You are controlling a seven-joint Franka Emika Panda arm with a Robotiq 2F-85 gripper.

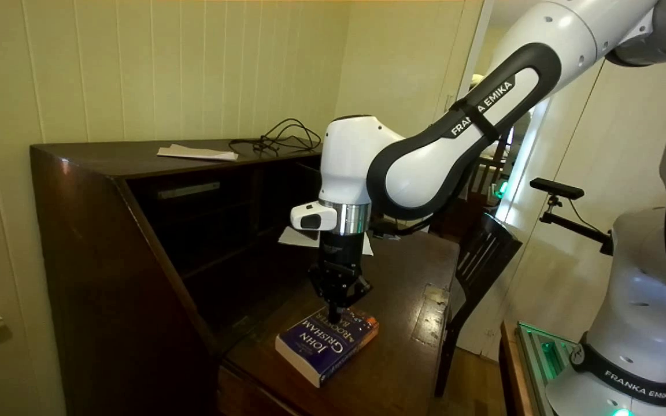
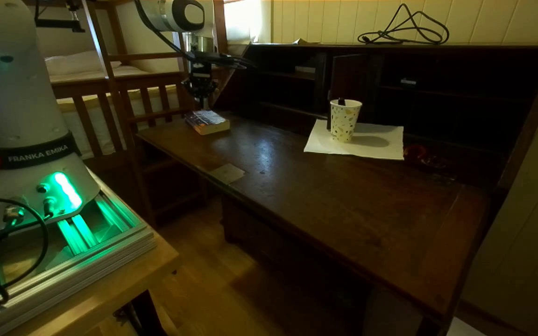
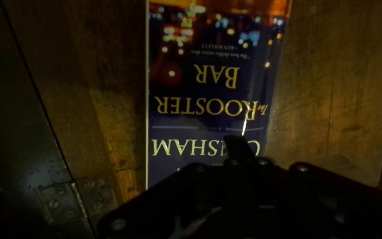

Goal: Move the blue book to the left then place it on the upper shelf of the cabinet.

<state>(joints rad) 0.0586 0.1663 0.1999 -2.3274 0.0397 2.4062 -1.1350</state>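
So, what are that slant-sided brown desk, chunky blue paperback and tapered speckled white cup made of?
The desk looks like polished wood: grain, shiny reflections. The paperback seems paper with a glossy cover: pale page edges, glare. The cup is probably matte paper, given its taper and printed specks; possibly plastic.

Arm point(image 1: 443, 156) bent, hand point(image 1: 334, 316) downward, fingers point(image 3: 239, 147) together

The blue book point(image 1: 317, 346) reads "John Grisham", "The Rooster Bar" — arm point(image 1: 448, 153) and base point(image 1: 625, 370) bear "Franka Emika".
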